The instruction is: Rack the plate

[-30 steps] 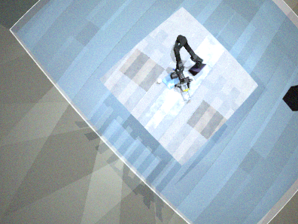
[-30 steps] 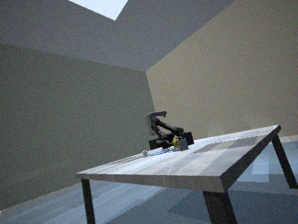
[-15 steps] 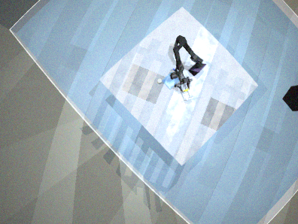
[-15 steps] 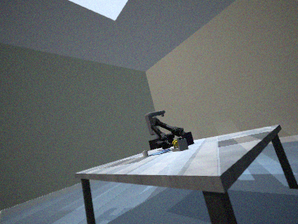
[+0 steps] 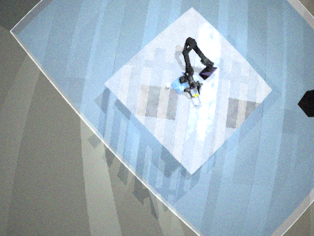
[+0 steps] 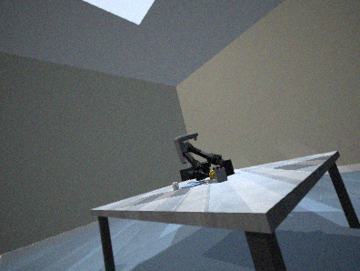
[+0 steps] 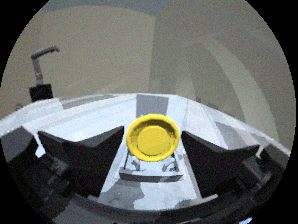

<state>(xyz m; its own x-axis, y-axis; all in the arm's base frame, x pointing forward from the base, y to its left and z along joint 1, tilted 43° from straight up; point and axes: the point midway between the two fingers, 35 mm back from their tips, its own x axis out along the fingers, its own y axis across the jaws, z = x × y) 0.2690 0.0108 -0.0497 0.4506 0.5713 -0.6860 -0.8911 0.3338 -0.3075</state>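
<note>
Yellow plate (image 7: 152,139), grey rack (image 7: 152,172)

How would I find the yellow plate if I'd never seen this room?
Look at the big wooden table, then at the black robot arm bent low over its middle. Just in front of the gripper sits a grey dish rack, and the plate stands upright in it: a round disc, the only bright yellow thing there.
</note>
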